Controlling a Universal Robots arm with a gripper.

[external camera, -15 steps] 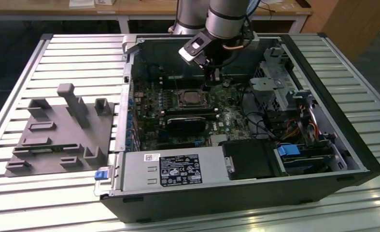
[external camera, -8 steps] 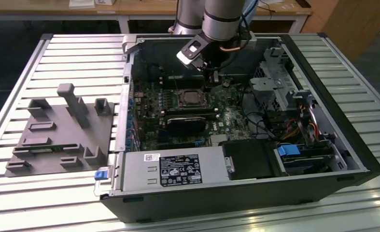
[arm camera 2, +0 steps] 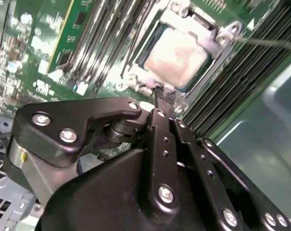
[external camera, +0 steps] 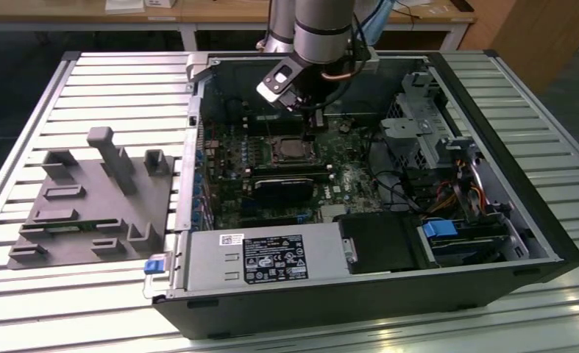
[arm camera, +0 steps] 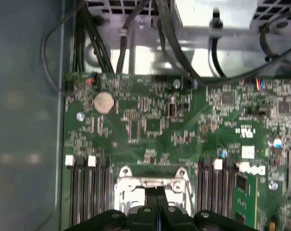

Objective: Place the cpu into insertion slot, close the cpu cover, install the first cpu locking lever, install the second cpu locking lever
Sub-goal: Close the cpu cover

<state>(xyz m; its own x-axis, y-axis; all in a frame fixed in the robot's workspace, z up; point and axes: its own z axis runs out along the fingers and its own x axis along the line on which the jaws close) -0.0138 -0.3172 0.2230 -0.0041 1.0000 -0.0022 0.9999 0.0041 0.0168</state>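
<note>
The small flat square silver-grey cpu [arm camera 2: 176, 60] lies seated in the silvery-rimmed square insertion slot [external camera: 291, 149] of the green motherboard [arm camera: 150, 125]. The thin silvery windowed cpu cover [arm camera 2: 198, 20] appears folded down around it. The black end effector [arm camera 2: 160, 94] hovers at the socket's edge, its fingers clenched together with nothing between them. The work seems to be at the locking levers: a thin silvery wire lever [arm camera 2: 265, 42] juts out beside the socket. Doing this well likely means pressing the closed tip on the lever alone, clear of the chip's top and the long dark memory slots [arm camera 2: 241, 77].
</note>
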